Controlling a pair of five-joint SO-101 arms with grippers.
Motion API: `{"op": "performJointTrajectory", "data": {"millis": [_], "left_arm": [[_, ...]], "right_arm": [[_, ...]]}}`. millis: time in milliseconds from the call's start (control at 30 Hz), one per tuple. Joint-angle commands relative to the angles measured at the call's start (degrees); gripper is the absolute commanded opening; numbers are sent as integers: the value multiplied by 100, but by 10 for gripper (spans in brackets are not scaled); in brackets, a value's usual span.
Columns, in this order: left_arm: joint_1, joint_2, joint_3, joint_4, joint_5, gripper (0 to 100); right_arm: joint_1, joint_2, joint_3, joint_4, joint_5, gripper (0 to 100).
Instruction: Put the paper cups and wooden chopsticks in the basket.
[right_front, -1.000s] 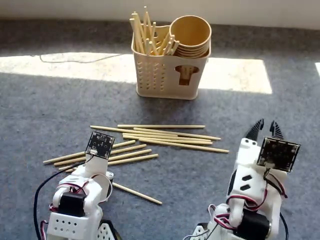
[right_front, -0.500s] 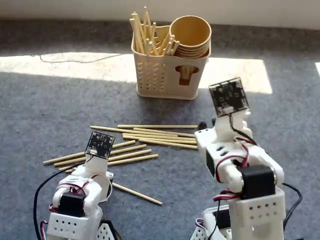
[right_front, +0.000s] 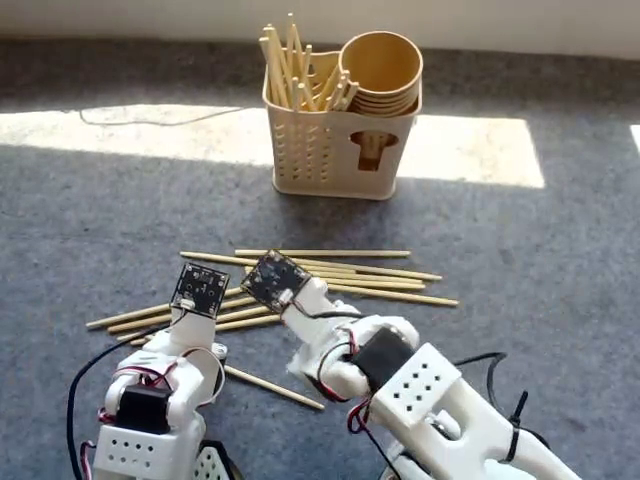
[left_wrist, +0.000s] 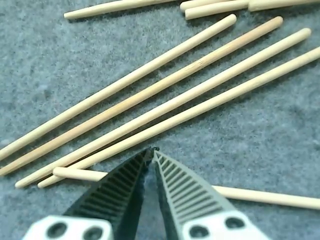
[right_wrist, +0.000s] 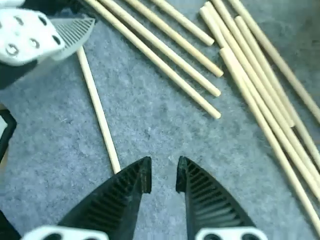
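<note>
Chopstick (right_wrist: 98, 110) lies alone on the carpet just beside my right pincer (right_wrist: 163, 174) (jaws a little apart, holding nothing), its long axis running away from me toward the left pincer (left_wrist: 152, 151), whose jaws are pressed together over its far end

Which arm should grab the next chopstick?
Probably right: the right gripper is open, with its tips beside the lone chopstick. The left gripper hangs over that chopstick too, but shut.
</note>
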Motion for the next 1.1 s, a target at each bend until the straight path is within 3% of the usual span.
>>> {"op": "performJointTrajectory", "data": {"millis": [0,533,867,1067], "left_arm": [[-4,-57,119,35,-18,7],[-4,-57,119,35,-18,7],[-4,-57,119,35,-18,7],[-4,-57,119,35,-18,7]], "right_arm": [[-207,22,840,-708,44,98],[-910,31,1429,-716,53,98],[-910,40,1490,-690,62,98],[-884,40,1701,-699,703,97]]}}
